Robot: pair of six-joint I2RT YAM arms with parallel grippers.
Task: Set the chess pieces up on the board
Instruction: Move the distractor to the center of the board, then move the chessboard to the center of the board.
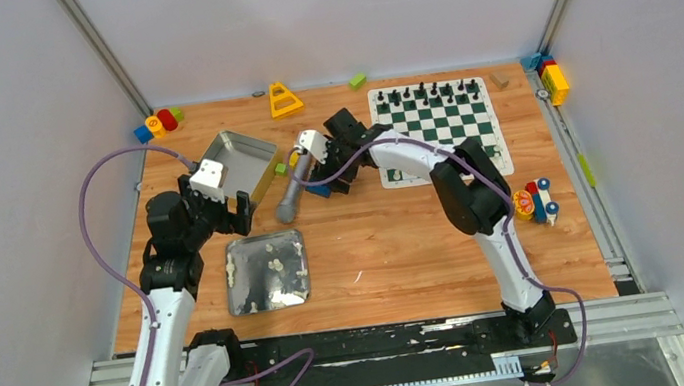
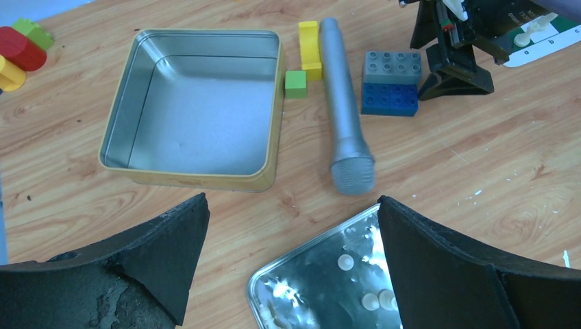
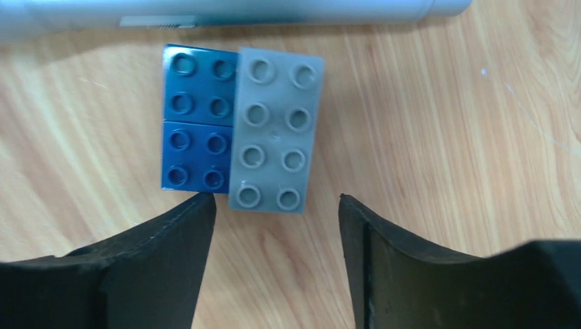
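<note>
Both grippers have their jaws spread and hold nothing. The left gripper (image 2: 291,205) hangs over the far edge of one flat tray (image 2: 301,295) at the table's 8 o'clock. Cream chessmen (image 2: 346,260) lie in it; four show in the wrist view. The right gripper (image 3: 274,200) hovers over one grey brick (image 3: 274,130) that touches a blue brick (image 3: 195,120). One microphone (image 2: 346,103) lies at their 9 o'clock. The board (image 1: 445,128) lies at 2 o'clock with black chessmen (image 1: 425,95) along its far edge, too small to count. One deep tin (image 2: 192,103) sits at 10 o'clock.
</note>
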